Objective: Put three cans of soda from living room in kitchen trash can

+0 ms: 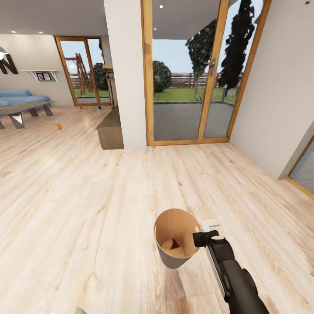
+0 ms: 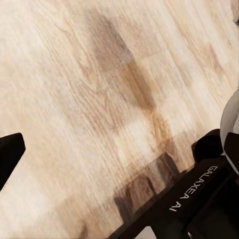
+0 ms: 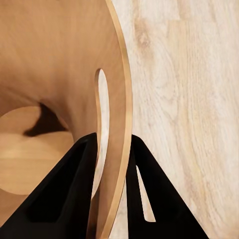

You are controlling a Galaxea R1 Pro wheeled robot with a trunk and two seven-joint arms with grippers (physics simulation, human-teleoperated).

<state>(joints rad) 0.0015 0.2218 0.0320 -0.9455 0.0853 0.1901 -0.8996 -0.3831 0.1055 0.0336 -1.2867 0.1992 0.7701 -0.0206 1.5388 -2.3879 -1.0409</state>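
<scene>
bin carried over open plank floor

the round tapered white-grey bin with brown inside [image 1: 176,242] hangs above the light wood plank floor [image 1: 87,209], its rim pinched by the right gripper [image 3: 112,149]. the left gripper's [image 2: 15,154] state cannot be told. one small orange can [image 1: 59,126] stands far off near the blue sofa [image 1: 19,99]. wood-framed glass doors [image 1: 192,74] and a white pillar [image 1: 126,74] bound the wide bare floor.
</scene>
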